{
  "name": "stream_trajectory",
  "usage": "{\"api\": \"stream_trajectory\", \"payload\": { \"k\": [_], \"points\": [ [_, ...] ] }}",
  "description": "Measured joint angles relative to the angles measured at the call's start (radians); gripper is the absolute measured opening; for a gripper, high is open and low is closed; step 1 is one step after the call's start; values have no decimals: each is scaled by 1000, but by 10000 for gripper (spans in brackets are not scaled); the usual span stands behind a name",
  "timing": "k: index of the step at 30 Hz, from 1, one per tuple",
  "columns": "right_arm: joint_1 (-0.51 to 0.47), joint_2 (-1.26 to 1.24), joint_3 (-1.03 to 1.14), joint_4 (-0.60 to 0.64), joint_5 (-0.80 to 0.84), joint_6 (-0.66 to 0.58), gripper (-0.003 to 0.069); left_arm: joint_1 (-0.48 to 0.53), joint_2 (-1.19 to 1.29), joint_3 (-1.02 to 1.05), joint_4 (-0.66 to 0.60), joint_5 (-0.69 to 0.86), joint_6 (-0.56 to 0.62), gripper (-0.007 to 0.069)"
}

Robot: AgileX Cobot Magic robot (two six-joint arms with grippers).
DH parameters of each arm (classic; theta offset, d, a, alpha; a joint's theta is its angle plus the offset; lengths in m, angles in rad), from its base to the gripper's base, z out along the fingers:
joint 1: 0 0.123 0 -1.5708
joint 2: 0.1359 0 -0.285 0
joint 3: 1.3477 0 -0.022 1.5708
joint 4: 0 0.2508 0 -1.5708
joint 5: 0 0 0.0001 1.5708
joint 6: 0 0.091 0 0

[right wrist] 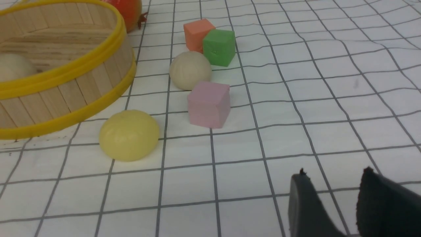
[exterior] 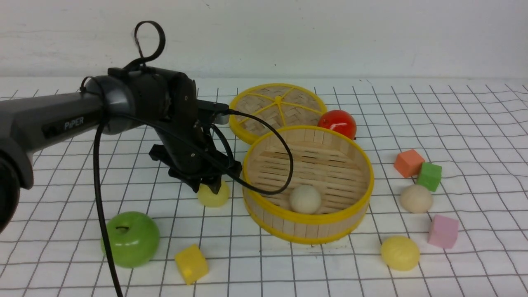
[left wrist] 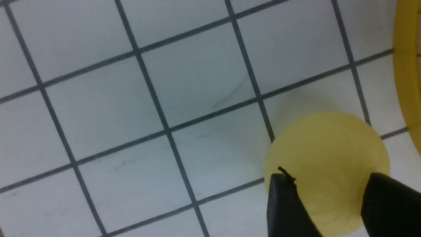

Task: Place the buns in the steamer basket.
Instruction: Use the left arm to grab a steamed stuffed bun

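Note:
My left gripper [exterior: 208, 187] reaches down just left of the steamer basket [exterior: 309, 216], and its black fingers [left wrist: 283, 204] are parted over a pale yellow bun [left wrist: 329, 148] that rests on the table [exterior: 213, 198]. One beige-white bun [exterior: 305, 199] lies inside the basket. Right of the basket sit another beige-white bun [exterior: 416, 198] and a second pale yellow bun [exterior: 399, 253]. My right gripper [right wrist: 334, 174] shows only in its own wrist view. It is open over bare cloth, a short way from that yellow bun [right wrist: 129, 135] and the beige one [right wrist: 190, 69].
The woven lid [exterior: 264, 103] and a red pomegranate [exterior: 338, 123] lie behind the basket. A green apple [exterior: 131, 239] and a yellow cube [exterior: 191, 264] sit front left. Orange [exterior: 408, 163], green [exterior: 429, 176] and pink [exterior: 443, 231] cubes crowd the right-hand buns.

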Motion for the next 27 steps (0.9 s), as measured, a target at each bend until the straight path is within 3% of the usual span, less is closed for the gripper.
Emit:
{"api": "stream_trajectory", "payload": {
  "k": [12,27],
  "points": [
    [0,0,0,0,0,0,241,-5,-65,-50,-5,128,0,316],
    [0,0,0,0,0,0,241,-10,46,-50,-14,49,4,316]
  ]
}}
